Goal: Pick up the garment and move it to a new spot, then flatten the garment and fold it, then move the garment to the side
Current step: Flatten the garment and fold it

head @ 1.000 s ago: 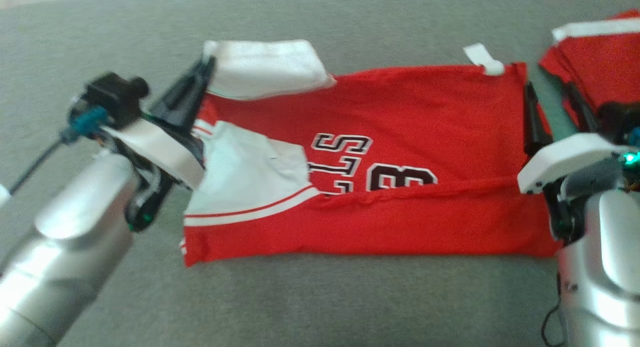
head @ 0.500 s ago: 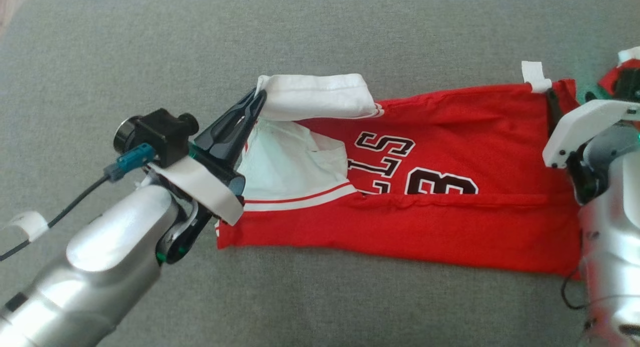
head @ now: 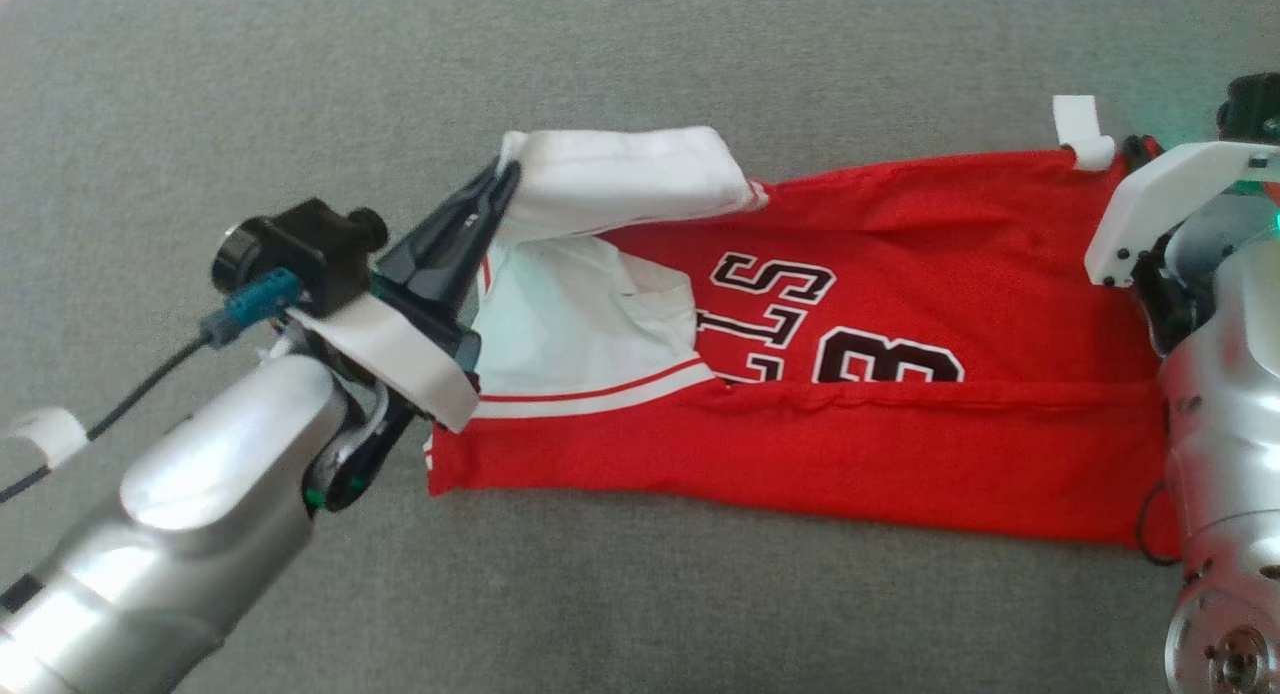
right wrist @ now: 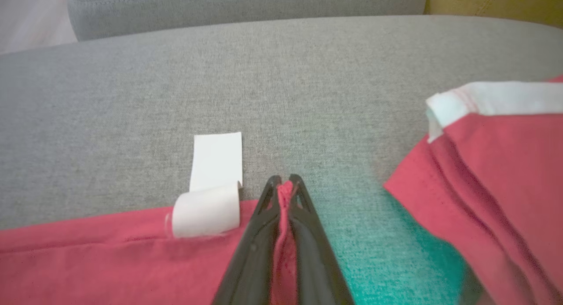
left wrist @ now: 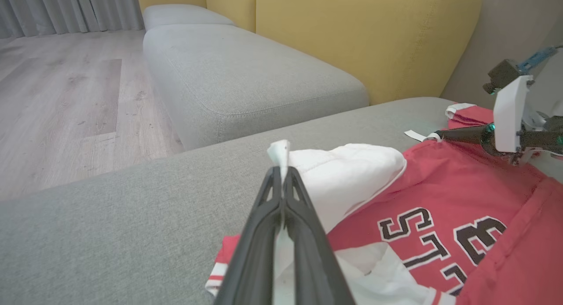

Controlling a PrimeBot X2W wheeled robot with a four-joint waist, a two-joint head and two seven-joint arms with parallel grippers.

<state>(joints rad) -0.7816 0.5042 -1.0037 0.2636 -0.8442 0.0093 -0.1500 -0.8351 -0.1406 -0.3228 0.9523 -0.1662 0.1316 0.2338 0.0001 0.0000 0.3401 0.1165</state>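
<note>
Pinching far corners of the jersey [head: 900, 224] with left gripper [head: 508, 171] and right gripper [right wrist: 285, 182]. Probably handling light and limp, sagging between grips.

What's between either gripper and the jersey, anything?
Nothing visible. The left gripper is shut on the jersey at its white sleeve, the right gripper at its red corner beside the white tag. A second red garment lies farther right.

Left arm: my silver forearm slants up from the lower left of the head view.
Left gripper [head: 503, 171]: my fingers pressed together, pinching the garment [head: 900, 274].
Right arm: upright at right edge.
Right gripper [right wrist: 285, 180]: clamped likewise.
</note>
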